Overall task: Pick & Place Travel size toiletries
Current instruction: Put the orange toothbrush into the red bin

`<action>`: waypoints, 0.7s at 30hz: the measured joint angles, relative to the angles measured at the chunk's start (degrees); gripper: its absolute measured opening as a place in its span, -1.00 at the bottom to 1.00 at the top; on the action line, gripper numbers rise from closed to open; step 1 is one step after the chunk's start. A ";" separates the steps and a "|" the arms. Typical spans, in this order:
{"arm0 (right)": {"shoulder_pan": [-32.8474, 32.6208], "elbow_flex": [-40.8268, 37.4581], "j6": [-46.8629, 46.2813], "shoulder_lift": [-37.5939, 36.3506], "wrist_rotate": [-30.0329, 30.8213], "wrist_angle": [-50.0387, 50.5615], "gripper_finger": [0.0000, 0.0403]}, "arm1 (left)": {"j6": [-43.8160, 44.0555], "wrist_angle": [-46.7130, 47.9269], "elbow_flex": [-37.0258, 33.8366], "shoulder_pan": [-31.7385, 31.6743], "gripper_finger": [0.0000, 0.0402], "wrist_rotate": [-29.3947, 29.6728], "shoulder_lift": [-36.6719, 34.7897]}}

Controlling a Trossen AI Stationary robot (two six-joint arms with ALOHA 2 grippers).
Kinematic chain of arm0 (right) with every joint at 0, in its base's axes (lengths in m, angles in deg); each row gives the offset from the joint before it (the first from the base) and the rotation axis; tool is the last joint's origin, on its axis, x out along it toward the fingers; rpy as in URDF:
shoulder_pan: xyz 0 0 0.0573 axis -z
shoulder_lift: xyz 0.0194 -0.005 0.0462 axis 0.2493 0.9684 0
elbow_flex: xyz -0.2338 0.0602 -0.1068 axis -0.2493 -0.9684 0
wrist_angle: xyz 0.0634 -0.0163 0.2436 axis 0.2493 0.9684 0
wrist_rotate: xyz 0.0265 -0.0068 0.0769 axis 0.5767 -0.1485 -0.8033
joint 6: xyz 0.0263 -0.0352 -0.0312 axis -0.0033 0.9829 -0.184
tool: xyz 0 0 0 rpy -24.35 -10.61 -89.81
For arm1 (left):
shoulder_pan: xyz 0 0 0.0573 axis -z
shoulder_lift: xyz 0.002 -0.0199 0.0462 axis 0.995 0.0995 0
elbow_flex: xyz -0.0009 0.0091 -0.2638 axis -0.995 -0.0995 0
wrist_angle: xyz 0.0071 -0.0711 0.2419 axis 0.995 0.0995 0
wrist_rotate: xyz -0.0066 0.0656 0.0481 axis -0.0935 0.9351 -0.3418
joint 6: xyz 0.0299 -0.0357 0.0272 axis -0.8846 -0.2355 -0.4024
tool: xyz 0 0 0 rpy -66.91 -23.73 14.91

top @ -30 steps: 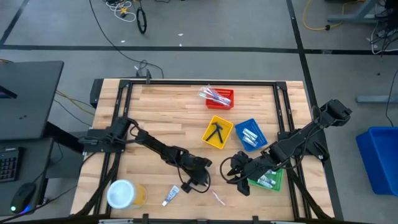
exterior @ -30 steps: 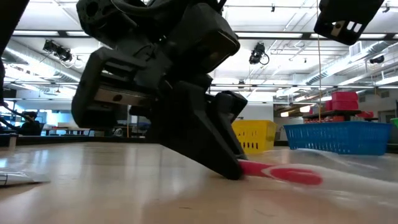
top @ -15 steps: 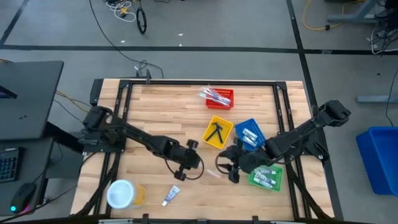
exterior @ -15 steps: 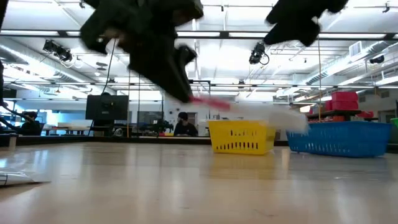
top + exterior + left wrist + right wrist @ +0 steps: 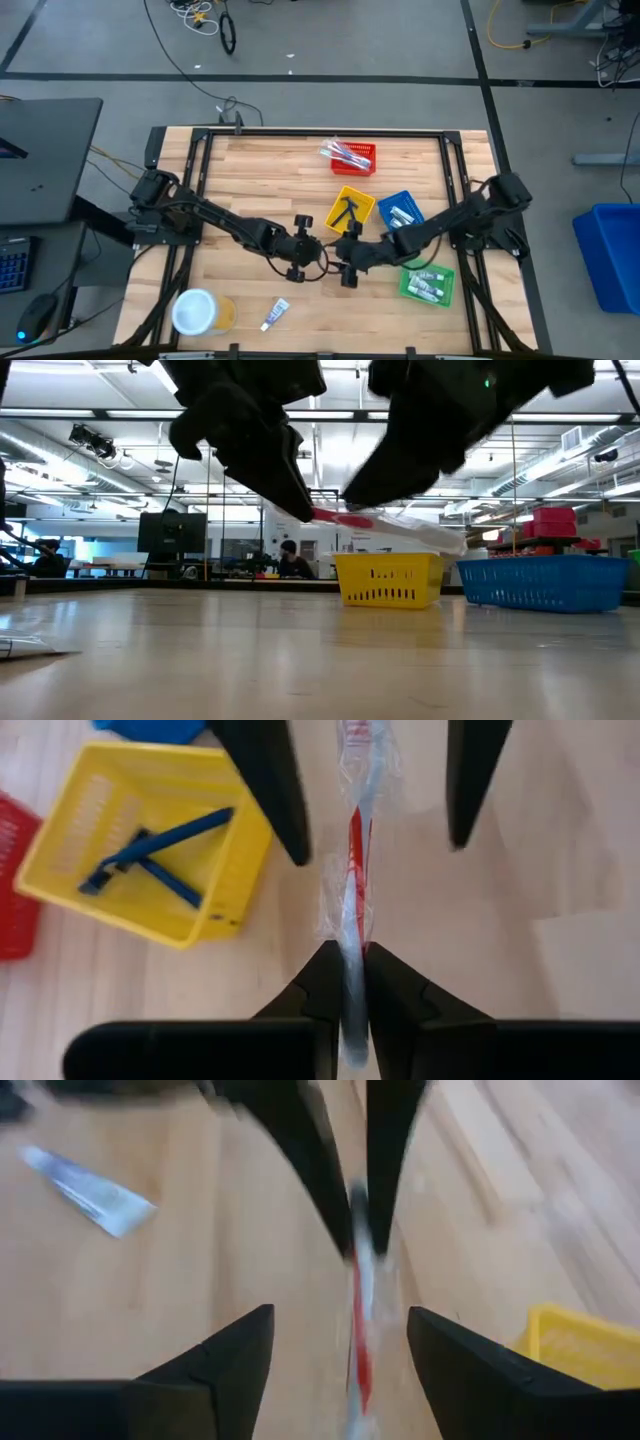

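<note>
A red-and-white toothbrush in a clear wrapper (image 5: 352, 870) is held in the air by my left gripper (image 5: 345, 982), which is shut on it above mid-table (image 5: 316, 252). The low view shows it (image 5: 375, 526) sticking out past the left fingers. My right gripper (image 5: 340, 1370) is open and faces the left one (image 5: 343, 262), one finger on each side of the toothbrush's free end, not touching it. A small white tube (image 5: 275, 314) lies flat near the near edge. My left gripper pinches the wrapped toothbrush by one end (image 5: 348, 1012) between its two fingers, which lie along it. The fingers (image 5: 275, 480) come slanting down from the table's left. The toothbrush is lifted clear and nearly level, and its free end points toward my right gripper.
A red tray (image 5: 352, 157), a yellow tray (image 5: 350, 213) with dark razors, a blue tray (image 5: 403, 217) and a green tray (image 5: 428, 285) with tubes sit right of centre. A large white-topped yellow tub (image 5: 200, 312) stands at the near left corner.
My left gripper lifted the toothbrush off the table near the near edge and carried it up and toward the yellow tray. My right gripper swung toward the table's left, until its fingers stood on either side of the toothbrush's free end.
</note>
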 joint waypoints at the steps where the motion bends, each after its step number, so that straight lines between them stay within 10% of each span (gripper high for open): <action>1: 0.26 0.00 -0.36 0.66 0.06 0.80 0.17 | 0.11 -0.01 0.00 0.00 -0.84 0.64 0.00; 21: 0.66 -0.02 6.83 3.58 6.81 1.22 -0.73 | 4.02 3.03 0.04 -0.44 -0.78 2.13 0.00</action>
